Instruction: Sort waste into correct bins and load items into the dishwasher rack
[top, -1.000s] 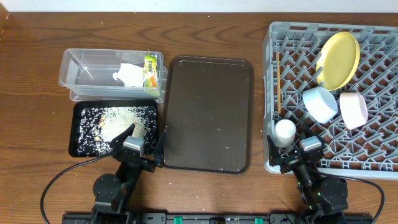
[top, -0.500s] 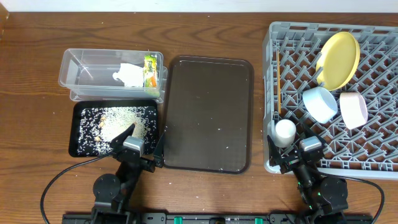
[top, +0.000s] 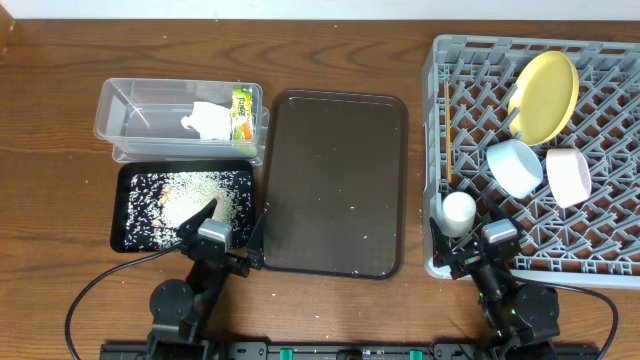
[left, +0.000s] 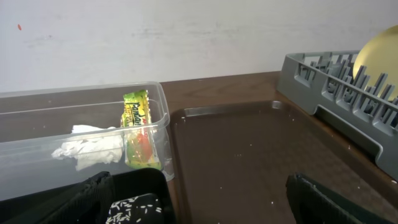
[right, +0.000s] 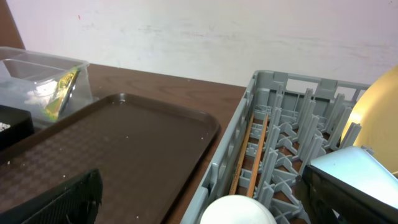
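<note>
The grey rack (top: 600, 230) at the right holds the yellow plate (top: 543, 97), the light blue bowl (top: 515, 166), the pink bowl (top: 568, 176), the white cup (top: 459, 211) and the chopsticks (top: 450, 150). The clear tub (top: 125, 115) holds the tissue (top: 205, 120) and the wrapper (top: 242, 115). The black tray (top: 125, 230) holds rice grains (top: 190, 190). My left gripper (top: 228, 232) is open and empty at the black tray's near right corner. My right gripper (top: 487, 245) is open and empty at the rack's near left corner, just before the cup (right: 239, 211).
The dark brown serving tray (top: 335, 185) lies between the bins and the rack, with a few stray grains on it. The right wrist view shows the chopsticks (right: 249, 155) lying along the rack's left wall.
</note>
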